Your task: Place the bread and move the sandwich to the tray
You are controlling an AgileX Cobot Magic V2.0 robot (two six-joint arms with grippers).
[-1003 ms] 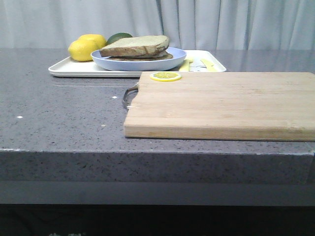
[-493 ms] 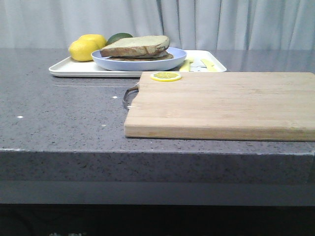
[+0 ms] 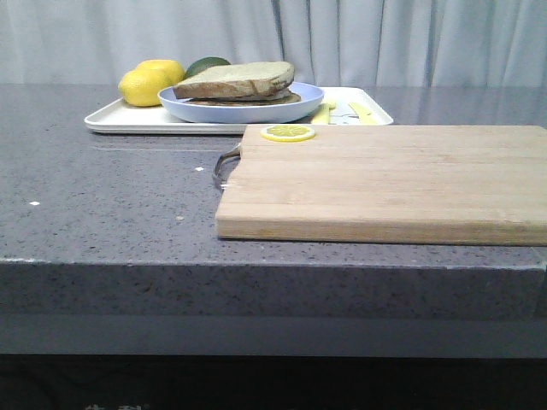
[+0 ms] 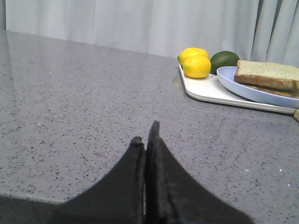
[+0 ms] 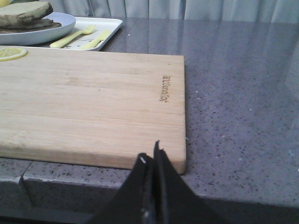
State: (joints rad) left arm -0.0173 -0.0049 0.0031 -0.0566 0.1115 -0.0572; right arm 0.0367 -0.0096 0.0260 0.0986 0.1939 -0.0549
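Observation:
The bread lies on top of the sandwich stack on the pale-blue plate. That plate stands on the white tray at the back left of the counter. No egg shows under the top slice. The left wrist view shows the bread, plate and tray far ahead of my left gripper, which is shut and holds nothing. My right gripper is shut and empty, low at the counter's front edge by the cutting board's near corner. Neither gripper shows in the front view.
A wooden cutting board with a metal handle fills the right of the counter, a lemon slice at its far corner. Two lemons and a green fruit sit on the tray, with a yellow fork and knife.

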